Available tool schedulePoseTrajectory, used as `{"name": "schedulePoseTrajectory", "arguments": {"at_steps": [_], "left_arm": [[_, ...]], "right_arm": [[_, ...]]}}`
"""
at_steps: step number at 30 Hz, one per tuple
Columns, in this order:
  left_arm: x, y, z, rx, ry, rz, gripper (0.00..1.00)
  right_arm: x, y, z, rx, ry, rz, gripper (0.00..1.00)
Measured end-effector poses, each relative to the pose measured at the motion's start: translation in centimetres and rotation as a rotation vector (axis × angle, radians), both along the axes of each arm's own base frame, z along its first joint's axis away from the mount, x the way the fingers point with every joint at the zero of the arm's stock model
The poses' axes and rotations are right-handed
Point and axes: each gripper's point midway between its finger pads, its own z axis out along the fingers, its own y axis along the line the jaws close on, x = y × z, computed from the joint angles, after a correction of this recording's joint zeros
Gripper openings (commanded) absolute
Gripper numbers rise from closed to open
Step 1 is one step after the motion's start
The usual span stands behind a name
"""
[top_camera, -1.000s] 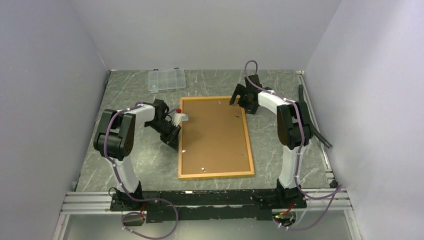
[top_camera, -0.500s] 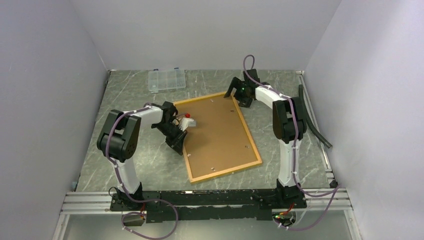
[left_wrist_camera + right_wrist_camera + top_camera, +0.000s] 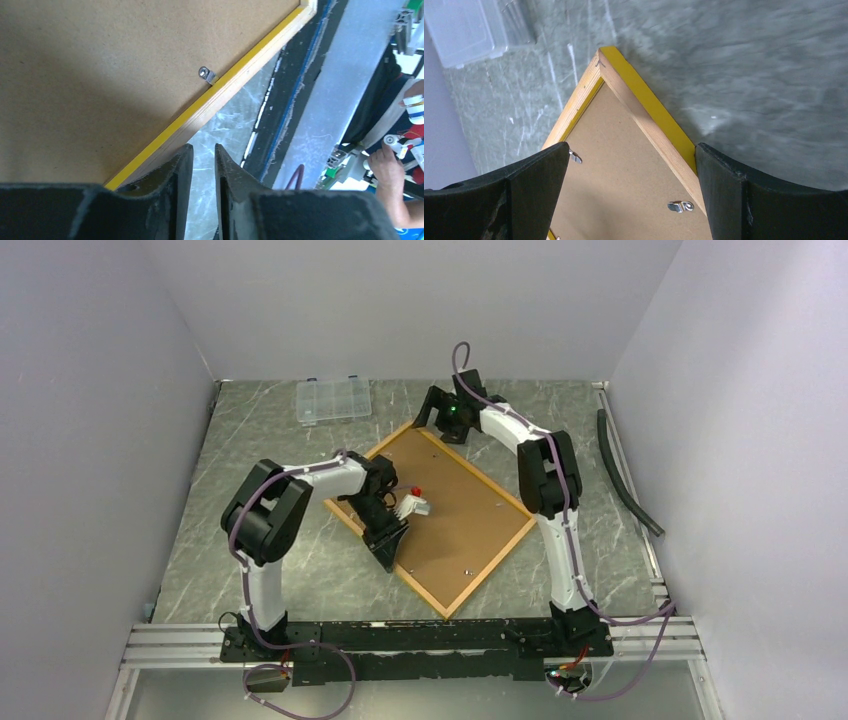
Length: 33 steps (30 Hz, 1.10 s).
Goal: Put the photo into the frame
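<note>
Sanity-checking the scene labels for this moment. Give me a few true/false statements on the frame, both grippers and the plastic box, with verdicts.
1. The frame lies back side up, with its brown backing board showing. True.
2. The frame sits square to the table's edges. False: it lies diagonally, one corner pointing at the arm bases.
3. The right gripper is wide open, straddling the frame's far corner. True.
4. The left gripper is clamped on the frame's edge. False: its fingers sit just off the edge with a narrow gap, and only the table shows between them.
5. The clear plastic box rests on the frame. False: it is on the table at the far left, apart from the frame.
</note>
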Motion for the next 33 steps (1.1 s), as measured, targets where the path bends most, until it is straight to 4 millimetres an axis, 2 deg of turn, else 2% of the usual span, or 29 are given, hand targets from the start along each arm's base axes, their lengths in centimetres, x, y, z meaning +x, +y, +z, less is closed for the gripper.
{"name": "schedulePoseTrajectory", "arguments": {"at_steps": [4,7,9,11,13,15,16,17,19,21,24,26,30,33], "left_arm": [[0.3,0.1,1.5,-0.017,0.013,0.009,0.49],[2.5,0.3,4.4,-0.074,-0.033,0.044,0.60],[5.5,1.1,7.6,-0.132,-0.099,0.110,0.60],[9.3,2.6,10.5,-0.178,-0.193,0.196,0.59],[13.1,4.7,12.5,-0.202,-0.288,0.290,0.58],[17.3,7.8,13.7,-0.202,-0.371,0.416,0.57],[19.0,9.2,13.7,-0.196,-0.394,0.471,0.57],[20.7,10.6,13.5,-0.186,-0.410,0.525,0.56],[23.2,12.7,12.3,-0.170,-0.412,0.601,0.56],[25.0,13.9,10.0,-0.149,-0.385,0.651,0.56],[25.7,13.9,6.4,-0.117,-0.314,0.674,0.56],[25.7,13.5,4.6,-0.100,-0.271,0.679,0.57],[25.5,13.1,3.5,-0.097,-0.254,0.680,0.55],[25.8,12.9,3.5,-0.103,-0.261,0.685,0.52]], "right_arm": [[-0.4,2.1,0.3,0.011,0.008,0.045,1.00],[-0.8,2.2,0.7,-0.013,0.021,0.056,1.00],[-1.0,1.6,1.7,-0.042,0.014,0.042,1.00],[-1.6,-0.2,2.8,-0.077,0.006,0.005,1.00],[-3.2,-2.8,4.6,-0.115,0.001,-0.049,1.00],[-5.7,-5.6,7.0,-0.139,-0.013,-0.103,1.00],[-6.8,-6.7,8.0,-0.142,-0.025,-0.127,1.00],[-9.1,-8.2,9.3,-0.141,-0.033,-0.156,1.00],[-11.7,-9.5,10.6,-0.129,-0.049,-0.187,1.00],[-15.3,-10.5,10.6,-0.113,-0.039,-0.206,1.00],[-21.5,-11.9,8.2,-0.108,0.045,-0.229,1.00],[-24.6,-12.7,6.3,-0.113,0.110,-0.244,1.00],[-29.7,-14.4,2.7,-0.141,0.236,-0.282,1.00],[-31.6,-15.0,1.5,-0.146,0.272,-0.297,1.00]]}}
